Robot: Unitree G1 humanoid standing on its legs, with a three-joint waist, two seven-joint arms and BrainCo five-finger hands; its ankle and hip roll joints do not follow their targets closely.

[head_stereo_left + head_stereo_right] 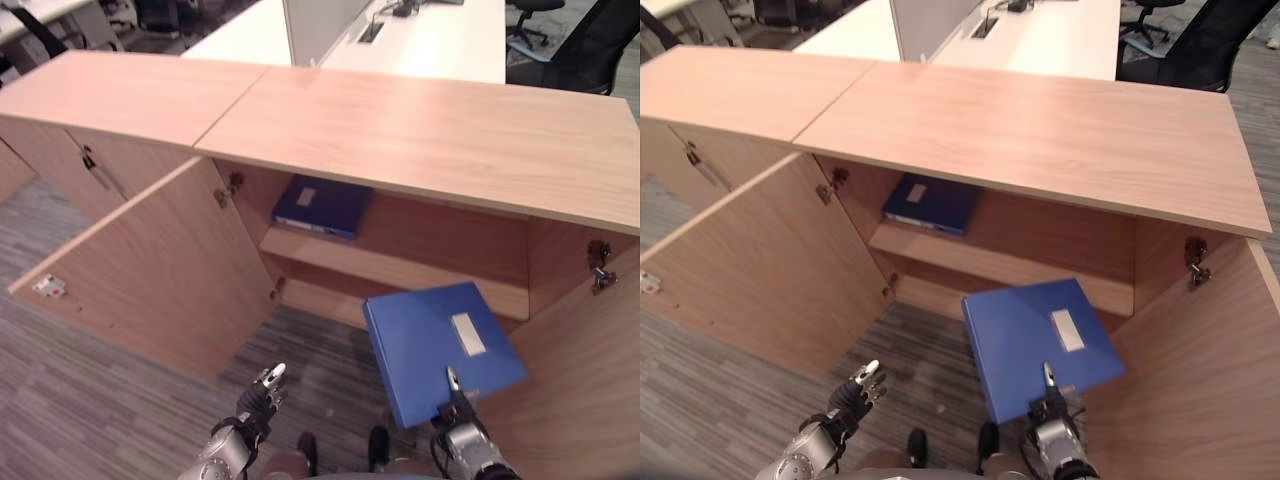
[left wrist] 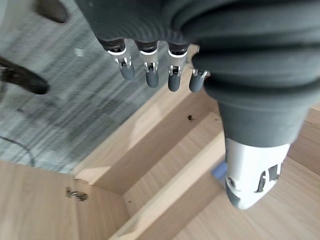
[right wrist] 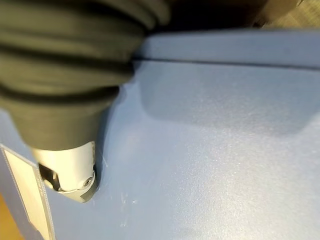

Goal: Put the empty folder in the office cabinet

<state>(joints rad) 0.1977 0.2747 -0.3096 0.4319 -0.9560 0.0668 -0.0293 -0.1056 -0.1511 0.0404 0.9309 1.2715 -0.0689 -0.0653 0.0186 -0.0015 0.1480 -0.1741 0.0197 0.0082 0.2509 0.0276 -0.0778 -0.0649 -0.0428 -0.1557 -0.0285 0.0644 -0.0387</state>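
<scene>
A blue folder with a white label hangs flat and tilted in front of the open office cabinet, low at its right side. My right hand holds the folder's near edge from below, its thumb pressed on the cover. The left hand floats low above the carpet in front of the cabinet, fingers straight and holding nothing.
A darker blue folder lies on the cabinet's inner shelf at the left. The left door swings wide open over the carpet; the right door stands open beside the held folder. White desks and office chairs lie behind.
</scene>
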